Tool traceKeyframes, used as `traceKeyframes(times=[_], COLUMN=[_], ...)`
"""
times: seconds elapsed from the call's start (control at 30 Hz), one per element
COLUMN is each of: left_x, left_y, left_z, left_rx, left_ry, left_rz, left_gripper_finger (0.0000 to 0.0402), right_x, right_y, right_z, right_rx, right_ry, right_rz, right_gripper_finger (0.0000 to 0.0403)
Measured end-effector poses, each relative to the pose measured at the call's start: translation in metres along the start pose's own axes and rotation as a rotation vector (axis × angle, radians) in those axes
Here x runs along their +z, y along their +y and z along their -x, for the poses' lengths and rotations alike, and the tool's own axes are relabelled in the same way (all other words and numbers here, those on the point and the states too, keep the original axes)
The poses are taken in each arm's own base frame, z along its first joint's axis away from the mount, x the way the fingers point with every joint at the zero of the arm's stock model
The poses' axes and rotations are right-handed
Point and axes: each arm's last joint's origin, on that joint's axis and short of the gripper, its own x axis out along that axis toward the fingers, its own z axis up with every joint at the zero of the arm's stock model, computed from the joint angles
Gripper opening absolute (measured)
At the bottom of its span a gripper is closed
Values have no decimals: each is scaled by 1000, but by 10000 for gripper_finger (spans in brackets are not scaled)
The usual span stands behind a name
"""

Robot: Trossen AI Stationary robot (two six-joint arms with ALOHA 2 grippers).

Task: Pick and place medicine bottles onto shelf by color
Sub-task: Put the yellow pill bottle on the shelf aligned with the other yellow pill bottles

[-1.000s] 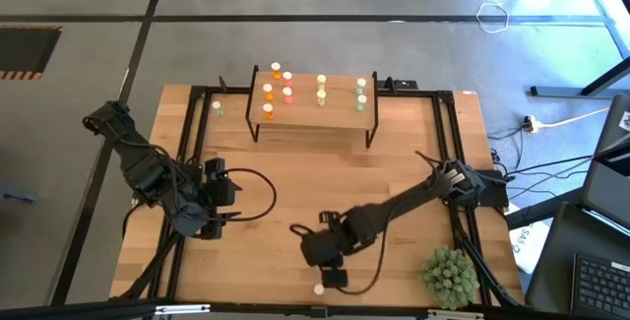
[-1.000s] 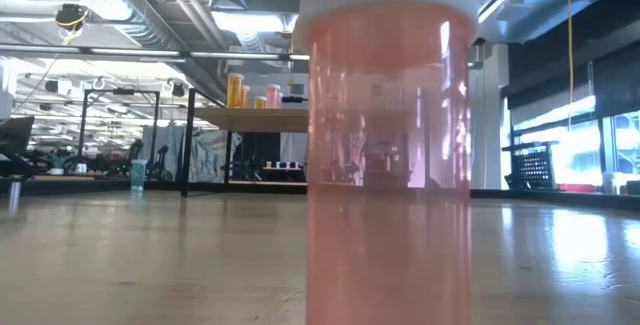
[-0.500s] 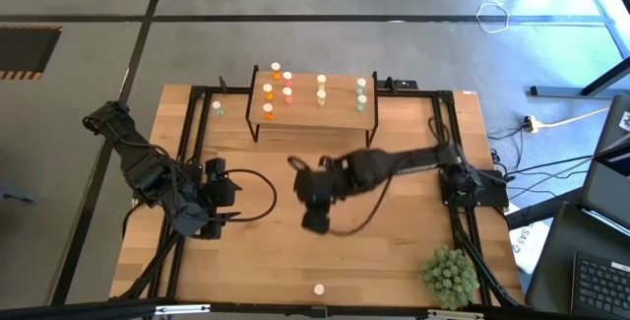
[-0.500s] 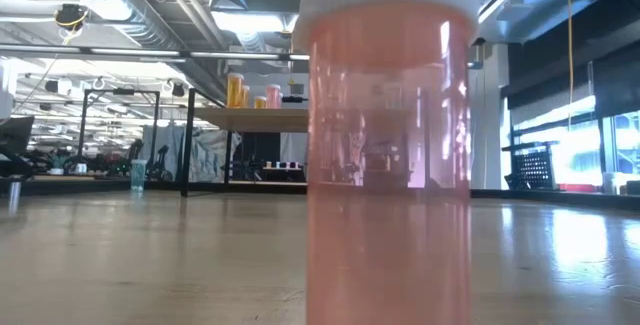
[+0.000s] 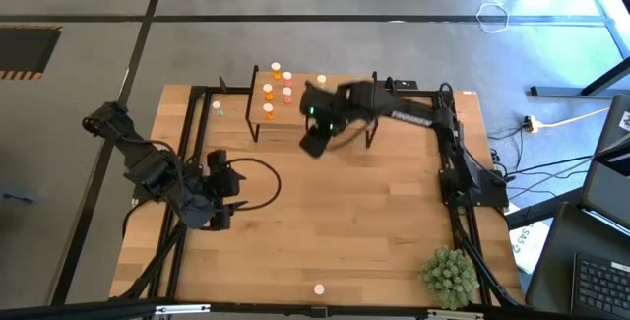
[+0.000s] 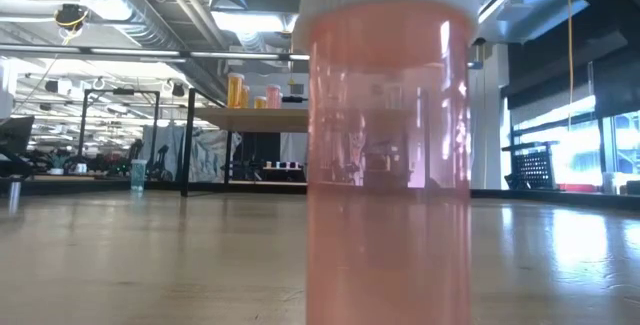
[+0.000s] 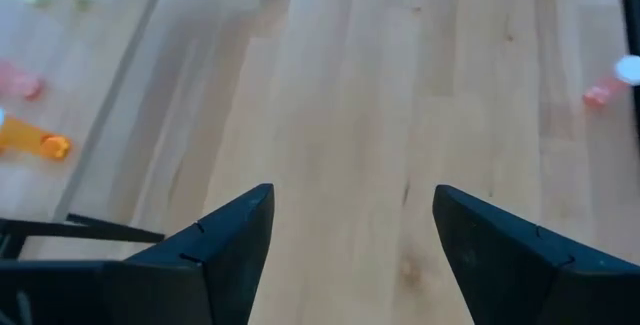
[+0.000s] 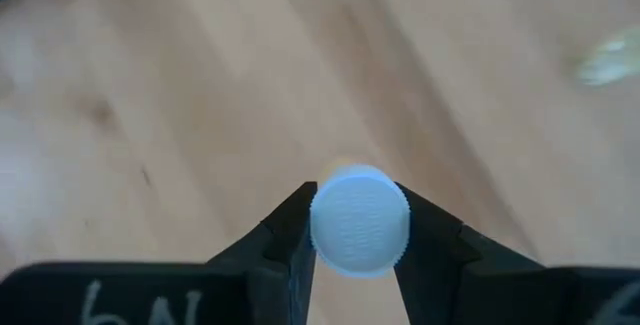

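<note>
On the table (image 5: pixel 325 222), the right arm has swung from the near edge to the shelf (image 5: pixel 264 113). Only its wrist camera shows the right gripper (image 8: pixel 352 233) clamped on a white-capped bottle (image 8: pixel 359 219); the low view is filled by a pink bottle (image 6: pixel 388 145). The left gripper (image 7: pixel 350 230) gapes empty.

Spiky green plant ball (image 5: pixel 450 275) (table corner)
</note>
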Motion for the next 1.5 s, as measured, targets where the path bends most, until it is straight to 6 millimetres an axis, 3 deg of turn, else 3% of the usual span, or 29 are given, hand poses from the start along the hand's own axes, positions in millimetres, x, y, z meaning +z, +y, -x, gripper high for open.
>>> traceKeyframes(times=[0.2,0.37,0.67,1.5], left_x=[7,10,14,16], left_y=[13,22,32,34], left_z=[-9,-16,-22,-23], left_rx=[57,60,98,89], left_ry=[11,43,52,53], left_rz=[56,94,106,126], left_gripper_finger=[269,269,269,269], right_x=[18,19,20,22], right_y=[-48,-67,-68,-73], right_z=[-11,-25,-48,-59], right_rx=[-38,-67,-66,-104], right_ry=[14,52,26,31], right_rz=[-83,-117,-67,-56], right_gripper_finger=[112,112,112,112])
